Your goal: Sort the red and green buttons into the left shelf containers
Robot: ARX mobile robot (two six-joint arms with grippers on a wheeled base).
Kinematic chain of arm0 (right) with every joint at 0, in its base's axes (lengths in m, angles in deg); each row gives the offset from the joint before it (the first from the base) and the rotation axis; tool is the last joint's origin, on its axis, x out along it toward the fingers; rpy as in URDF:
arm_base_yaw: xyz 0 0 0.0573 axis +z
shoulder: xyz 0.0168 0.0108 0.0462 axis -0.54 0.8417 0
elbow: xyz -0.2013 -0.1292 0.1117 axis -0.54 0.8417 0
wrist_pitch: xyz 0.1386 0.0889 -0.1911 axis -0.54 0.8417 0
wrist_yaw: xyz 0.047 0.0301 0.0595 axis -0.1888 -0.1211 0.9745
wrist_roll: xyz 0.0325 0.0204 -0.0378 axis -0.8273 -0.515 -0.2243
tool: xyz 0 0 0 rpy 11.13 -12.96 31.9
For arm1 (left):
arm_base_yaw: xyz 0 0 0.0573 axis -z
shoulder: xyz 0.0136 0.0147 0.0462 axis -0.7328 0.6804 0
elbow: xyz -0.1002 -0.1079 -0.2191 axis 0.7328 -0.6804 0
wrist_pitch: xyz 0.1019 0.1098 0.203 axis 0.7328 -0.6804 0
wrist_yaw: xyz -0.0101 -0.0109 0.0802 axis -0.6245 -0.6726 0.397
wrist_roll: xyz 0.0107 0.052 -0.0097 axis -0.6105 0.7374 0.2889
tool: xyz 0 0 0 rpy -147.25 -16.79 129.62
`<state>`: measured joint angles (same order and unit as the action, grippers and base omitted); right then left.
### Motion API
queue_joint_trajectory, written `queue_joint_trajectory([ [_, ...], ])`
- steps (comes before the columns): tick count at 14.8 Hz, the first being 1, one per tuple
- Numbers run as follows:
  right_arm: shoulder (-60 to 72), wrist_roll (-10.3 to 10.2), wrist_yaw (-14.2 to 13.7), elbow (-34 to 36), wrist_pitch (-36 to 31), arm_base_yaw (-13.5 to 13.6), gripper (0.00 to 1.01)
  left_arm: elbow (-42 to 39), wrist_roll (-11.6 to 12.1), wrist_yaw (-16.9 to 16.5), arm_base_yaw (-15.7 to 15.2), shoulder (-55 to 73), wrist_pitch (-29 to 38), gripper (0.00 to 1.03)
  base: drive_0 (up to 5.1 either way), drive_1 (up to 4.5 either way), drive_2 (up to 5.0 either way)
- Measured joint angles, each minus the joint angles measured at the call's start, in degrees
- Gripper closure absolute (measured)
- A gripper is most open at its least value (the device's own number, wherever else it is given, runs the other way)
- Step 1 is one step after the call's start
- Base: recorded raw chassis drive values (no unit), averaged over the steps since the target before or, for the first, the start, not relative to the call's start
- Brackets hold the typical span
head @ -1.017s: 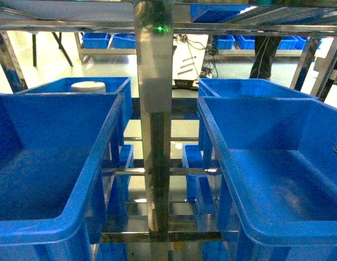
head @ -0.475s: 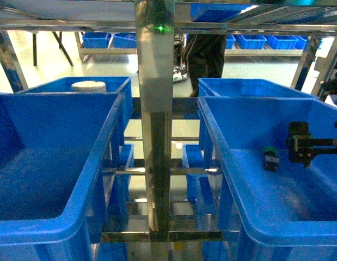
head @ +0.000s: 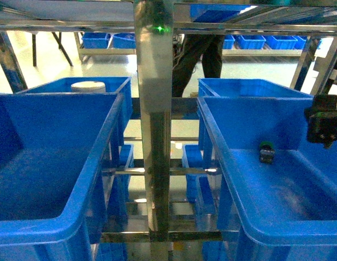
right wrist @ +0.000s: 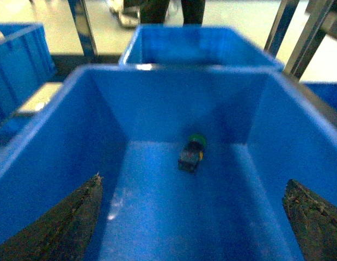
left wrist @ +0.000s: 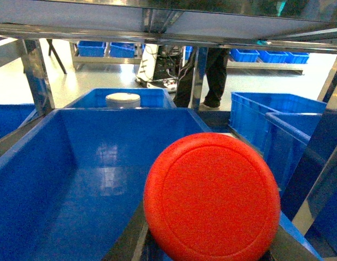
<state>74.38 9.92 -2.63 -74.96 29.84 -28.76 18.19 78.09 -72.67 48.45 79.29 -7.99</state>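
Left bin (head: 59,163): in the head view I saw bare blue floor, no button in it. The left gripper did not show there. In the left wrist view a red button (left wrist: 212,198) filled the lower right of the picture, cap toward the lens, so I judged the left gripper clamped on it; the fingers themselves were hidden behind the cap. Ahead of and below it lay the same left bin (left wrist: 75,179), open and deep.

Centre: the steel shelf post (head: 155,136) stood between the 2 bins.

Right bin (head: 277,179): 1 green button (head: 266,151) lay on the floor near the back wall. In the right wrist view the green button (right wrist: 191,152) lay tilted, cap toward the back wall, body toward me. The right gripper (head: 324,124) hung at the bin's right edge, above and right of it, apart from it. Its fingertips (right wrist: 65,223) stood wide at the 2 lower corners, holding nothing.

My read: the left arm was nearer the empty bin, with the drop lying forward and down from the red button.
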Motion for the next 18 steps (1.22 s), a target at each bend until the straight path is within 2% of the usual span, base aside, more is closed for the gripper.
queue_joint_trajectory([
  [2, -1.81, 0.00, -0.87, 2.21, -2.47, 0.39, 0.03, 0.00, 0.00, 0.00, -0.02, 0.00, 0.00, 0.80, 0.0, 0.00, 0.0],
  [6, -9.22, 0.44, -2.75, 11.72, -9.90, 2.08, 0.03, 0.00, 0.00, 0.00, 0.00, 0.00, 0.00, 0.80, 0.0, 0.00, 0.0],
  [7, -11.82, 0.44, -2.73, 14.36, -9.57, 2.60, 0.03, 0.00, 0.00, 0.00, 0.00, 0.00, 0.00, 0.80, 0.0, 0.00, 0.0],
  [8, -17.75, 0.66, -3.96, 19.12, -8.11, 4.07, 0.03, 0.00, 0.00, 0.00, 0.00, 0.00, 0.00, 0.80, 0.0, 0.00, 0.0],
  [10, -32.26, 0.85, -5.05, 23.15, 0.04, 6.93, 0.03, 0.00, 0.00, 0.00, 0.00, 0.00, 0.00, 0.80, 0.0, 0.00, 0.0],
  [11, -41.20, 1.09, -5.42, 23.93, 6.23, 8.59, 0.03, 0.00, 0.00, 0.00, -0.02, 0.00, 0.00, 0.80, 0.0, 0.00, 0.0],
  [13, -58.40, 1.09, -5.97, 25.27, 21.03, 9.77, 0.03, 0.00, 0.00, 0.00, 0.00, 0.00, 0.00, 0.80, 0.0, 0.00, 0.0],
  [14, -67.10, 1.79, -6.67, 25.97, 28.76, 10.86, 0.03, 0.00, 0.00, 0.00, 0.00, 0.00, 0.00, 0.80, 0.0, 0.00, 0.0],
  [15, -72.65, 2.03, -6.78, 26.32, 33.05, 11.06, 0.03, 0.00, 0.00, -0.02, -0.02, 0.00, 0.00, 0.80, 0.0, 0.00, 0.0],
  [18, -74.14, 2.12, -7.08, 26.38, 33.92, 11.04, 0.03, 0.00, 0.00, 0.00, -0.02, 0.00, 0.00, 0.80, 0.0, 0.00, 0.0],
])
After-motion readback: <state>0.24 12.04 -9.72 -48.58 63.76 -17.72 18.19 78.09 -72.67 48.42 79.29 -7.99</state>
